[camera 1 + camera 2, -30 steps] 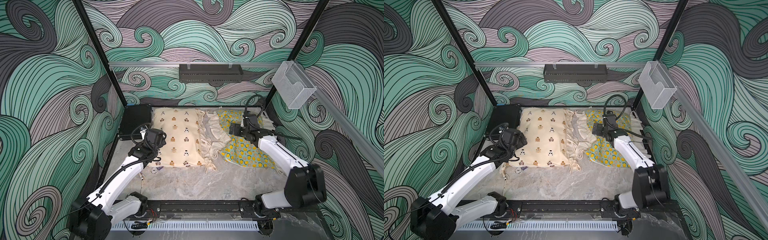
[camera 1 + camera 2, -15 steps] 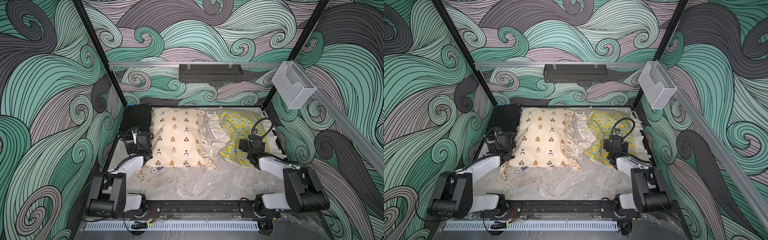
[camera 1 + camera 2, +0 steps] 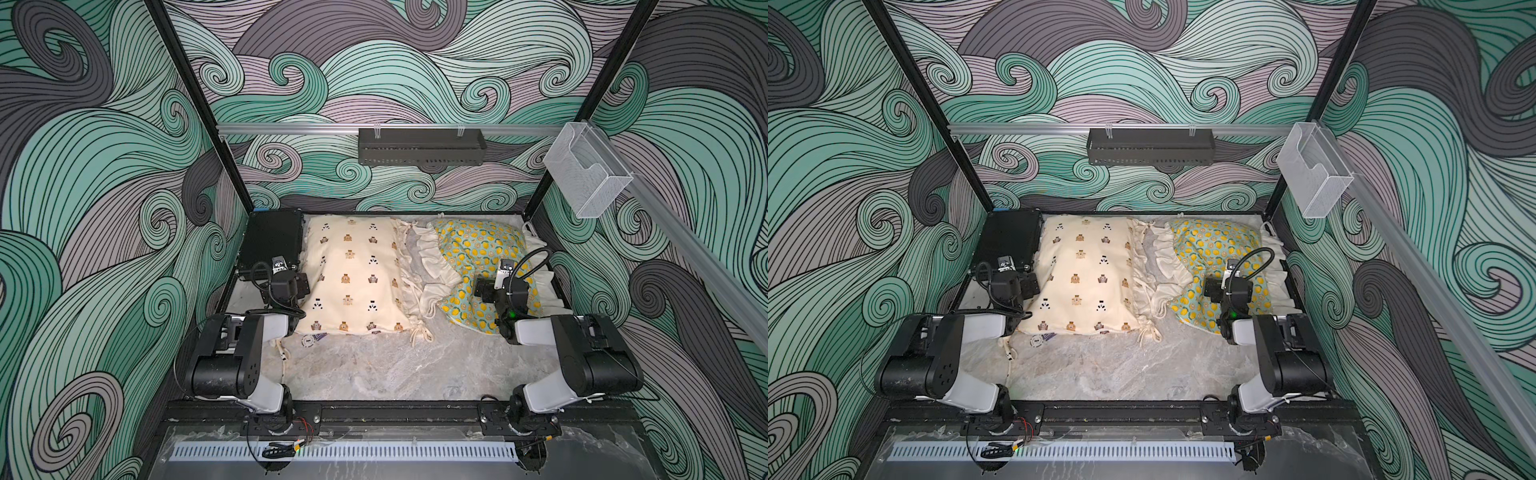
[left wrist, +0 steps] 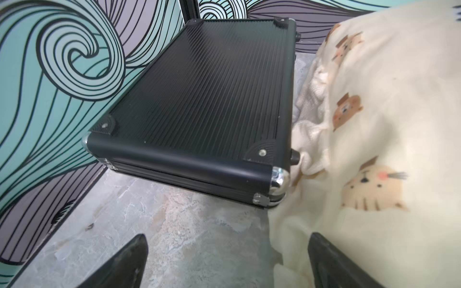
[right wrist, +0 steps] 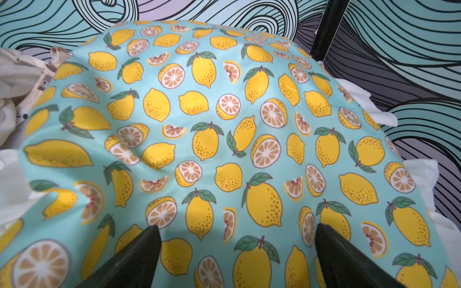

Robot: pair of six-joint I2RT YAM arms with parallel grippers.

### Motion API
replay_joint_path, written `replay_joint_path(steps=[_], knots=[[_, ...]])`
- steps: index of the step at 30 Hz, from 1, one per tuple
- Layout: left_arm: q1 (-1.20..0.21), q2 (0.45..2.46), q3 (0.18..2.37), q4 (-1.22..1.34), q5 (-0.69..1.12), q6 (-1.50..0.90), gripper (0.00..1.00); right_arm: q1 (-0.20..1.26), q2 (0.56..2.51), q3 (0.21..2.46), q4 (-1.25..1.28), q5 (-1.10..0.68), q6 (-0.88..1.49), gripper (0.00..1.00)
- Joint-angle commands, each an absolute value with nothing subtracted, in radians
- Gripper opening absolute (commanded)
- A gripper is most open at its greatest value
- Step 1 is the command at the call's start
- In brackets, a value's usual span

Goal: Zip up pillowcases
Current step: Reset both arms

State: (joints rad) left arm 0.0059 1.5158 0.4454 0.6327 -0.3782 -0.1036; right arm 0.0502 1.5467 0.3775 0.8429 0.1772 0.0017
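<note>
Two pillowcases lie side by side at the back of the table. The cream one with bear prints [image 3: 353, 274] [image 3: 1088, 274] [image 4: 374, 124] is on the left. The teal lemon one [image 3: 469, 249] [image 3: 1208, 245] [image 5: 224, 124] is on the right, and their ruffles meet between them. My left gripper [image 3: 297, 284] [image 4: 227, 249] stands open over bare table at the cream pillowcase's left edge, with one fingertip at the fabric. My right gripper [image 3: 482, 289] [image 5: 237, 232] hangs open just above the lemon pillowcase, holding nothing.
A black ribbed hard case [image 3: 272, 239] [image 4: 199, 99] lies at the back left, against the cream pillowcase. A small round chip [image 3: 306, 340] and loose ties lie at that pillowcase's front edge. The marble tabletop [image 3: 374, 365] stretches in front. A black tray [image 3: 419, 147] and a clear bin [image 3: 582, 174] hang on the rails.
Both arms have folded back toward their bases, drawing the grippers away from the pillowcases' middle. Both grippers stayed open, and the pillowcases have not moved.
</note>
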Motion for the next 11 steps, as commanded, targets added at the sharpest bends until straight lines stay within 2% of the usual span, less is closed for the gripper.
replay_joint_path(steps=[1, 11], knots=[[0.017, 1.526, 0.448, 0.715, -0.338, -0.103, 0.98, 0.046, 1.534, 0.393, 0.864, 0.161, -0.008, 1.0], [0.015, 1.518, 0.451, 0.696, -0.336, -0.109, 0.99, 0.046, 1.536, 0.393, 0.868, 0.155, -0.01, 1.0]])
